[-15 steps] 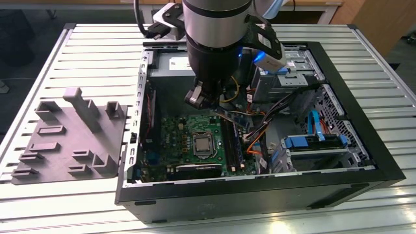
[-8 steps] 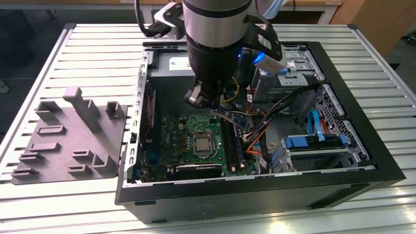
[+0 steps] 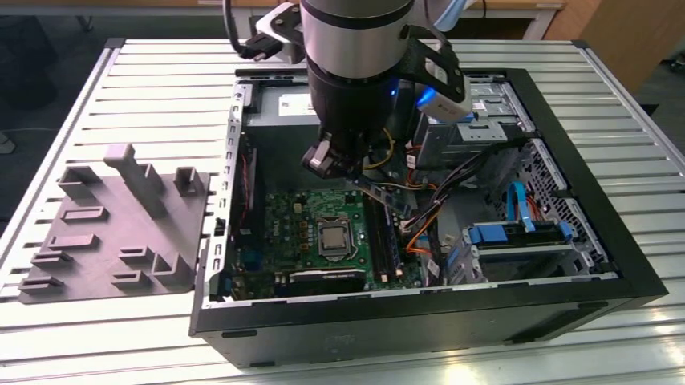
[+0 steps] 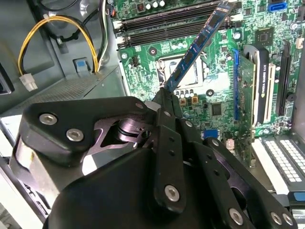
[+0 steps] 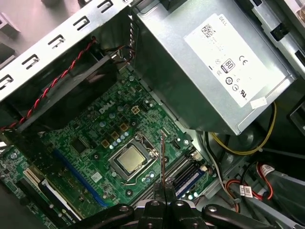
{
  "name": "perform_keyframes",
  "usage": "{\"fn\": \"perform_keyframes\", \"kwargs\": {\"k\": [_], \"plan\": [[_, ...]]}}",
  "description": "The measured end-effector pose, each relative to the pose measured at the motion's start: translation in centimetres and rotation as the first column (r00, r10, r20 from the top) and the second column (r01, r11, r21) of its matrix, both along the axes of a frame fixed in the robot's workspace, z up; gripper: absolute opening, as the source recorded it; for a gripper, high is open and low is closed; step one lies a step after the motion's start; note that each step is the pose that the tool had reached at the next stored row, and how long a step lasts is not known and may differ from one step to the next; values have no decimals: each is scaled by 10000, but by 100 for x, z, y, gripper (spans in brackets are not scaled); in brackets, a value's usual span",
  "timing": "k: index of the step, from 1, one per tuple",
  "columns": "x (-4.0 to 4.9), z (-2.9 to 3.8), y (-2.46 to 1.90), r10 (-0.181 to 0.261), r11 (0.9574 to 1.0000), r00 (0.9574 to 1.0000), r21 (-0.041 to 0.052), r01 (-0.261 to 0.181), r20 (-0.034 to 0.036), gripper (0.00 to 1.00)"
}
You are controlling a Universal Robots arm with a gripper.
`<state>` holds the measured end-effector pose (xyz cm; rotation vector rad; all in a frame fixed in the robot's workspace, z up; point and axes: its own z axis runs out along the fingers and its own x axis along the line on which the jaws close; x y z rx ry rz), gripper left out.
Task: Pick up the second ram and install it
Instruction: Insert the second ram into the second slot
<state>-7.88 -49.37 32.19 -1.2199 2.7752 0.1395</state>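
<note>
My gripper (image 3: 345, 170) hangs inside the open computer case (image 3: 428, 325), over the green motherboard (image 3: 294, 216). It is shut on the second ram (image 4: 198, 45), a thin dark stick held by one end. In the second wrist view the stick slants out from the gripper (image 4: 167, 93) toward the long black memory slots (image 4: 162, 24), with its far end above them. In the first wrist view the ram (image 5: 163, 157) shows edge-on, rising from the gripper (image 5: 164, 192) beside the slots (image 5: 188, 174). In the exterior view the ram (image 3: 377, 195) is tilted just above the slots (image 3: 383, 241).
The processor (image 5: 129, 160) sits mid-board, next to the slots. A silver power supply (image 5: 209, 62) and yellow cables (image 4: 57, 28) lie close by. An upright expansion card (image 4: 245, 95) stands on the board. Blue drive bays (image 3: 514, 233) are at the exterior view's right, a grey fixture (image 3: 118, 224) at its left.
</note>
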Motion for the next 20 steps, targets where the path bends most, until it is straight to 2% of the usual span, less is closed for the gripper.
{"fn": "perform_keyframes", "kwargs": {"k": [12, 20], "plan": [[0, 0, 0, -603, 9982, 9982, 0, 603, 0, 11], [0, -2, 0, -1203, 9927, 9927, 1, 1203, -1, 11]]}}
